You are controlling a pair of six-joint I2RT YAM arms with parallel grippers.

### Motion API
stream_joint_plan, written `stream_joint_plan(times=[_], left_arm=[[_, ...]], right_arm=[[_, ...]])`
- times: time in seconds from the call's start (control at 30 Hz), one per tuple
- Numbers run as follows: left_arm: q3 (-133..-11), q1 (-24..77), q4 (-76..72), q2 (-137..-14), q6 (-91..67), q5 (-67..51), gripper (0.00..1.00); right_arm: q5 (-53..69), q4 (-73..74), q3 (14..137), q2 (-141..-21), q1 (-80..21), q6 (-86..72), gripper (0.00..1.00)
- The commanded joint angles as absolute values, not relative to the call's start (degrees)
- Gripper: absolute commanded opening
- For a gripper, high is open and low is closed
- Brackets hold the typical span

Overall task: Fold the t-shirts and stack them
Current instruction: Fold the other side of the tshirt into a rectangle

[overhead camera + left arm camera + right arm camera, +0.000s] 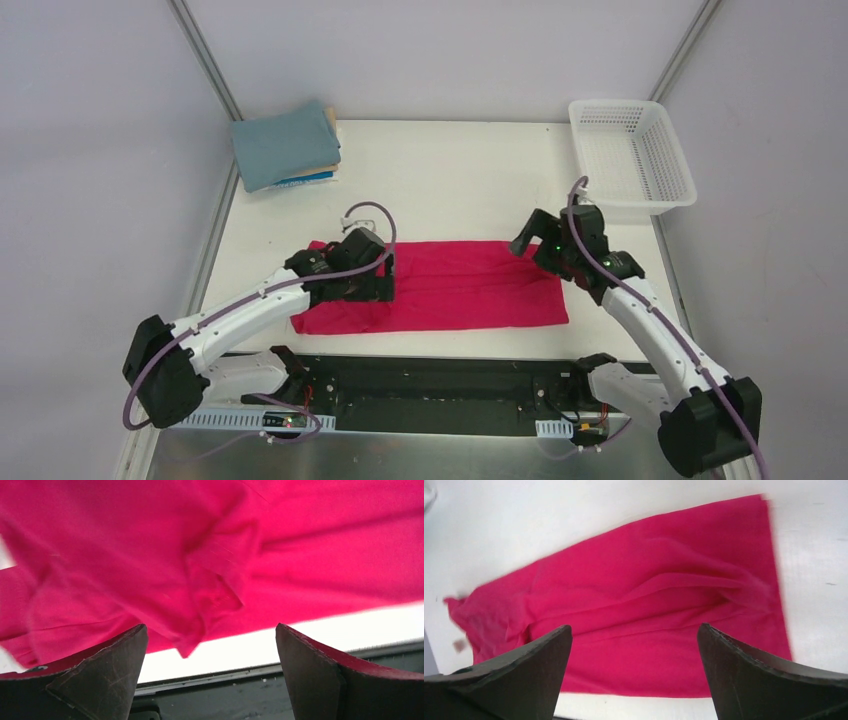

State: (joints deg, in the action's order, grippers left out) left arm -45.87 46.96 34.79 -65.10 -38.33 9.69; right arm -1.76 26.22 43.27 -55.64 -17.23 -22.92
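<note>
Folded t-shirts [285, 148] sit stacked at upper left, but the crimson-pink t-shirt [440, 285] at centre is only folded into a long strip, with the left pincer [210, 625] and right pincer [635, 626] both spread and empty.

The t-shirt [440, 285] is showing one plain crimson-pink all over, with no print, and its creases are shading to a deeper red. The table [450, 180] under it is reading white. The folded t-shirts [285, 148] at the far left are layering their colours: dusty teal-grey on top, tan peeping out behind, and a thin strip of blue (with a little white in it) below. The basket [632, 150] is showing white mesh. The arms [235, 315] are wearing white shells with black joints, and purple cables [370, 212] are trailing along them. The left gripper [211, 630] is showing dark fingers tinged red along their edges.
</note>
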Motion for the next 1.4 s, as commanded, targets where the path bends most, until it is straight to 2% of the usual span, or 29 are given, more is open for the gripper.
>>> stream_joint_plan(times=[0.0,0.1,0.17,0.2,0.3,0.4,0.6,0.7,0.97,1.37], left_arm=[[-47.2,37.5,39.1,-62.4,-43.2,19.8,0.99],[-44.5,26.1,32.6,-62.0,-43.4,15.2,0.97],[-42.2,19.5,23.5,-62.5,-41.8,7.0,0.87],[-41.9,17.3,21.2,-63.4,-41.6,3.8,0.78],[-43.4,14.6,19.9,-68.8,-40.2,3.2,0.56],[-44.5,11.6,19.8,-74.3,-39.9,1.2,0.41],[-45.3,8.0,18.7,-82.9,-39.9,-1.3,0.23],[-45.4,7.0,18.7,-85.3,-40.3,-1.1,0.19],[-44.3,5.8,18.6,-84.8,-40.2,1.9,0.2],[-45.3,3.9,18.7,-85.7,-39.7,1.6,0.2]], right_arm=[[4.2,16.0,44.8,-61.5,-28.1,-23.4,0.99],[0.6,12.7,49.7,-70.5,-38.4,-21.9,0.99],[-4.5,12.1,54.4,-77.2,-44.8,-20.1,0.99],[-6.1,11.5,56.9,-80.5,-47.3,-19.3,0.99],[-7.2,8.8,63.7,-89.8,-53.2,-18.6,0.99],[-9.5,9.1,71.5,-98.3,-57.7,-16.5,0.99],[-16.4,13.1,83.8,-111.0,-62.3,-12.7,0.99],[-17.5,16.0,87.5,-115.8,-62.8,-12.9,1.0],[-24.4,23.9,89.0,-119.1,-64.1,-12.3,1.0],[-29.4,29.7,66.9,-99.2,-64.9,-21.2,1.0]])
